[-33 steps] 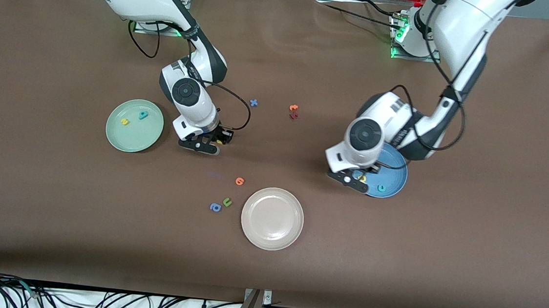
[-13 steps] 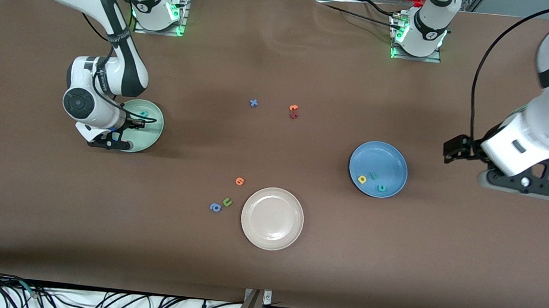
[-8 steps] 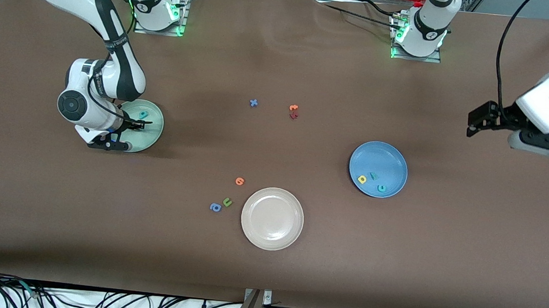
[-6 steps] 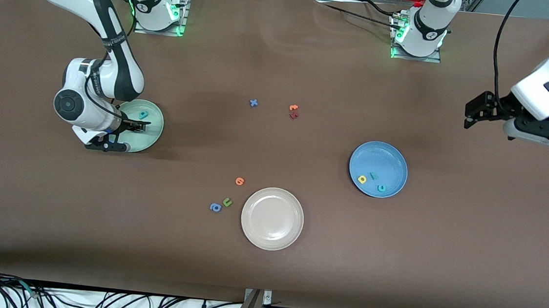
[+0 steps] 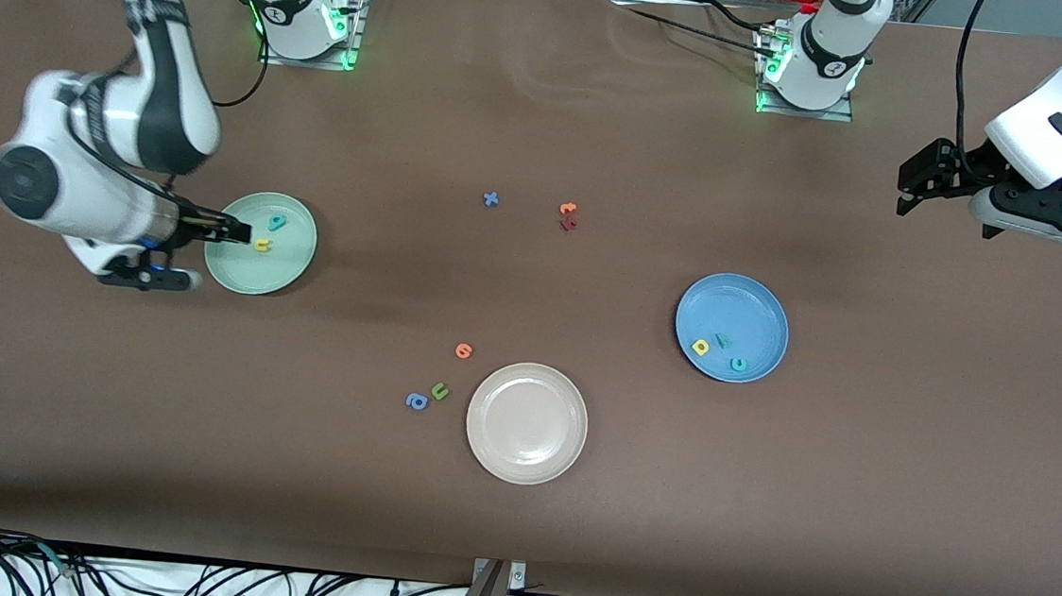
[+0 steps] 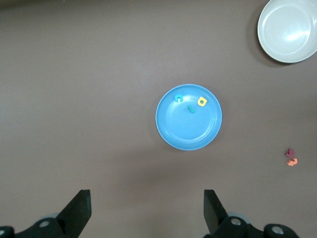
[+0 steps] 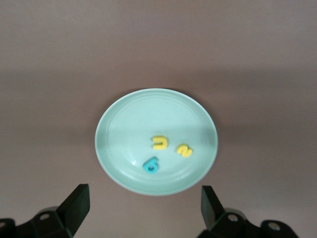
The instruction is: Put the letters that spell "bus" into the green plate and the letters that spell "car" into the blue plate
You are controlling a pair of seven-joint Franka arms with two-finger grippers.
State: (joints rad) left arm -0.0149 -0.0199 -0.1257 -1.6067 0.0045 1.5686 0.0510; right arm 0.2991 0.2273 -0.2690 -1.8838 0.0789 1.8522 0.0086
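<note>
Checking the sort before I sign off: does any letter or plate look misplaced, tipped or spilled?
Nothing stands out. The pale green plate holds a teal "b", yellow "u" and yellow "s"; the blue plate holds a teal "c", teal "r" and yellow "a", all lying flat.

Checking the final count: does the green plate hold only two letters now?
No: the right wrist view shows three in the green plate: yellow "u", yellow "s" and teal "b".
</note>
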